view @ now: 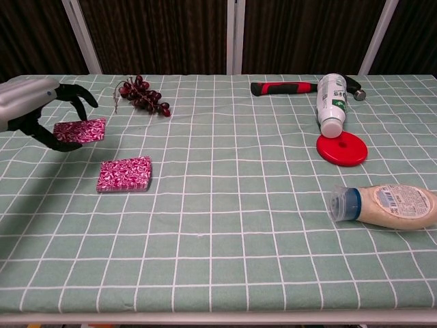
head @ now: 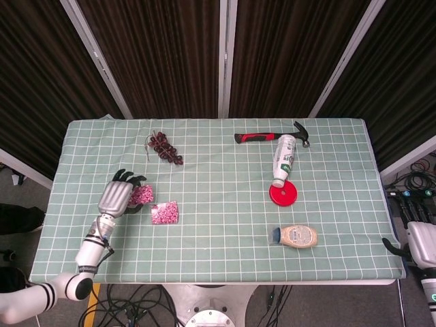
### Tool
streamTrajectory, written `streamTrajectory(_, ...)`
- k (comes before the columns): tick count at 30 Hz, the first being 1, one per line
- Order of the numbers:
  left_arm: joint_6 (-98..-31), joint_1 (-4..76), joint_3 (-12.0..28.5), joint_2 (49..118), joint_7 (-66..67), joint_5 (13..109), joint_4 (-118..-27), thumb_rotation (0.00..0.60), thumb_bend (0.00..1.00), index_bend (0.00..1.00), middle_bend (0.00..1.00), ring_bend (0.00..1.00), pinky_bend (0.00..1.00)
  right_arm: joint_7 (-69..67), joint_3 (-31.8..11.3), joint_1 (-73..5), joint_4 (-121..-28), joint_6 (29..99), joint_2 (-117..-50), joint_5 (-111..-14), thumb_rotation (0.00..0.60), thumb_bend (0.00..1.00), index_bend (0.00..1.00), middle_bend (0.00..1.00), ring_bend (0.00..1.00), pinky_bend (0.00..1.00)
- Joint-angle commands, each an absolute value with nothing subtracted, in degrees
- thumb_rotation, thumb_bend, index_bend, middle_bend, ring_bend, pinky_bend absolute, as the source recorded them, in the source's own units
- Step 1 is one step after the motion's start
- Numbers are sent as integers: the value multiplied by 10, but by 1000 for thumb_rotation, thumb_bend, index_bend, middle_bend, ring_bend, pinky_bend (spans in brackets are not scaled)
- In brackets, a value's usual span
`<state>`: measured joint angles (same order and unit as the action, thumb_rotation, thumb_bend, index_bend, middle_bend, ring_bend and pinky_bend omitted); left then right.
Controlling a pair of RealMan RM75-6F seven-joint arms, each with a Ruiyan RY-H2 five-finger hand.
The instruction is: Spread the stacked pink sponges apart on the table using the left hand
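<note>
My left hand (head: pixel 117 196) (view: pixel 37 109) grips one pink sponge (view: pixel 80 130) (head: pixel 141 195) and holds it lifted above the table at the left. The other pink sponge (view: pixel 124 174) (head: pixel 164 212) lies flat on the green checked cloth, below and to the right of the held one, apart from it. Only a bit of my right hand (head: pixel 421 244) shows at the right edge of the head view, off the table; its fingers are visible.
Dark grapes (view: pixel 141 95) lie behind the held sponge. A red-handled hammer (view: pixel 287 87), a lying white bottle (view: pixel 332 104), a red lid (view: pixel 341 149) and a lying mayonnaise bottle (view: pixel 386 203) occupy the right half. The table edge (head: pixel 51 197) runs just left of my left hand.
</note>
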<state>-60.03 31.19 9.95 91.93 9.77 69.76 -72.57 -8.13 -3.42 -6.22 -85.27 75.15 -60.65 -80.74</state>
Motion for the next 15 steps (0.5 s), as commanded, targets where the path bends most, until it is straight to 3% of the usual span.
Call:
streamTrajectory(1, -596, 307, 100, 918, 83, 690, -697, 600, 277, 253, 456, 154, 94, -76, -34, -62, -857, 753, -606, -808, 600, 156, 0, 0, 0, 0)
streamTrajectory(15, -584, 293, 74, 965, 24, 707, -612, 600, 273, 246, 438, 154, 94, -63, -33, -62, -867, 754, -604, -805, 600, 156, 0, 0, 0, 0)
